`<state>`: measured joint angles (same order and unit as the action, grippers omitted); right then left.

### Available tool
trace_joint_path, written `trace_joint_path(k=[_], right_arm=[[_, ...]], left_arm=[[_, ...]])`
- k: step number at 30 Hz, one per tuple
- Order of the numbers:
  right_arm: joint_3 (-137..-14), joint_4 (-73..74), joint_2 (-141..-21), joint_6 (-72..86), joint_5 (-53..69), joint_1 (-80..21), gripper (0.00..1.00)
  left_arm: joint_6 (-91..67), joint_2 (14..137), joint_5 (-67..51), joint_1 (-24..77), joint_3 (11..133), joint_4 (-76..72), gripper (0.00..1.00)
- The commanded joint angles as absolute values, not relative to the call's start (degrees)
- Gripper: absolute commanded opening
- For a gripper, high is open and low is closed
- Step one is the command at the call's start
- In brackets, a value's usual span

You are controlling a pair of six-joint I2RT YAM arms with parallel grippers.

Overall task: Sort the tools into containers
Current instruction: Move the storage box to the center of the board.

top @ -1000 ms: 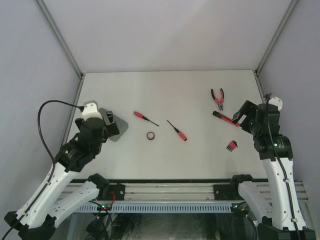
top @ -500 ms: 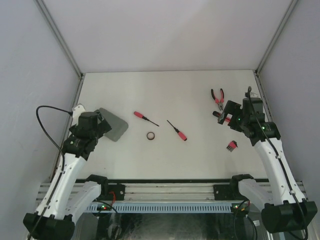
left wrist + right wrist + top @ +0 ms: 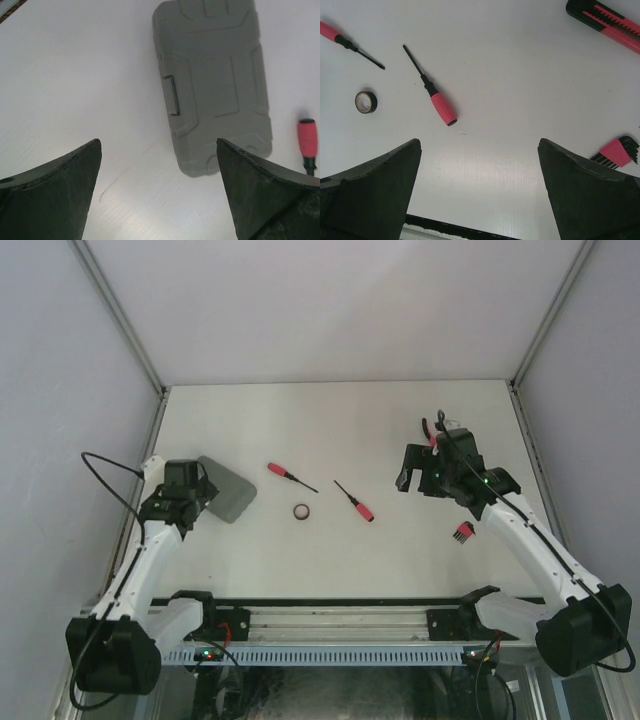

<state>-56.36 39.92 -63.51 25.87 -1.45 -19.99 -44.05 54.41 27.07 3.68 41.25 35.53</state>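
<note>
Closed case [image 3: 215,90] lay just ahead of left gripper [image 3: 157,147], slightly right, long axis running away from it; right gripper [image 3: 479,145] well apart. Both jaws spread, empty.

A white flat table [image 3: 340,420] carries everything. At its left lies a grey rounded-corner plastic case [image 3: 232,498], closed, latch side up. Right of it lies a red-handled screwdriver [image 3: 292,477], then a black ring [image 3: 301,511] nearer, and a second red-handled screwdriver [image 3: 354,500] near the middle. Red-handled pliers [image 3: 428,428] lie far right, partly hidden from above. A slim red-and-black stick tool [image 3: 605,17] lies flat on the right, and a small red-and-black comb-like piece [image 3: 462,531] lies near right.
</note>
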Motion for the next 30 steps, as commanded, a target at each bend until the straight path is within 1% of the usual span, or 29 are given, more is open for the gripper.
trace_joint_path(k=[1, 9, 17, 30], right_arm=[[-56.80, 35.53, -65.06, 24.53, -0.99, -20.61, 1.00], [-56.60, 34.10, -67.75, 23.37, 0.16, -22.62, 1.00], [-56.10, 33.14, -68.58, 23.30, -0.48, -24.03, 0.98], [-54.24, 32.53, -67.35, 22.48, -1.01, -24.26, 0.98]], left_arm=[[-45.81, 60.44, 29.12, -0.17, 44.61, 29.74, 1.00], [-45.42, 69.79, 25.51, -8.02, 48.59, 22.47, 1.00], [-45.88, 79.28, 23.89, -12.35, 56.41, 21.91, 1.00], [-50.15, 91.92, 22.06, -14.63, 66.56, 23.21, 0.98]])
